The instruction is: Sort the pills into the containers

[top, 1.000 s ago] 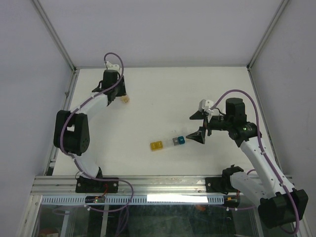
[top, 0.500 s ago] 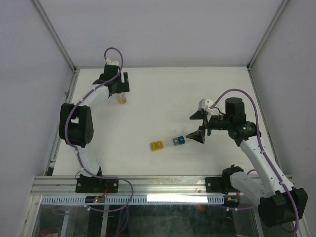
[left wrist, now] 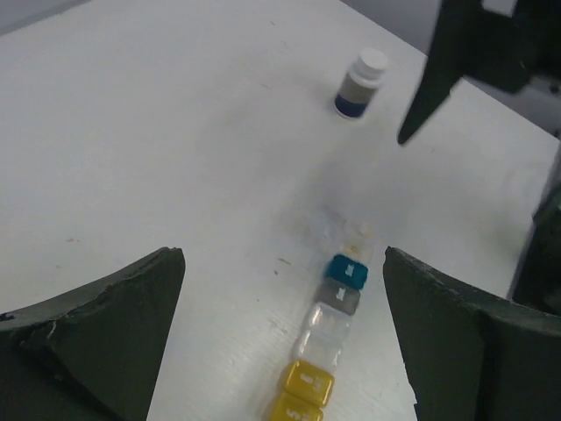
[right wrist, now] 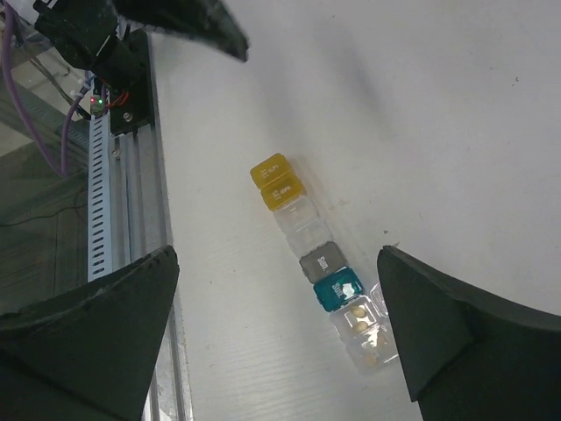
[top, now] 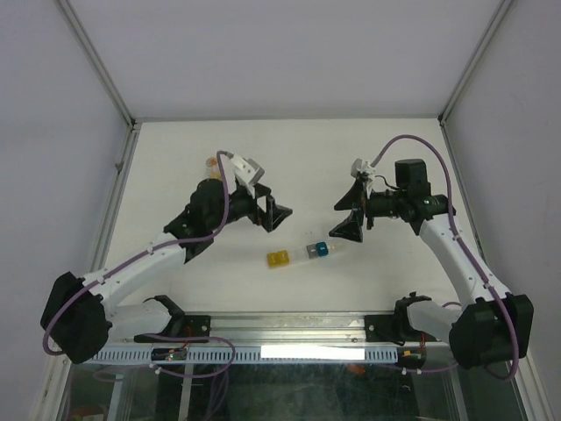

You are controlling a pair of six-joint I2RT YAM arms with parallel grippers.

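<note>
Right wrist shows pills (right wrist: 358,325) in end containers (right wrist: 344,333), barely visible from above — left fingers (left wrist: 96,324) and right fingers (right wrist: 88,324) spread empty.

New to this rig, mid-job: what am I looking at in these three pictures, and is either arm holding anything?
Two robot arms are bolted at the near edge of a white table. The overhead picture looks down from above and behind them; the other two come from a camera on each wrist, so the dark wedges at their edges are that arm's own fingers. The left pincer and right pincer both stand open and hold nothing. Near them lies a strip of pill boxes: yellow, clear, grey, blue, then clear ones holding a few tan pills. A white-capped bottle stands past the strip, and a clear vial with tan contents beyond the left arm.
</note>
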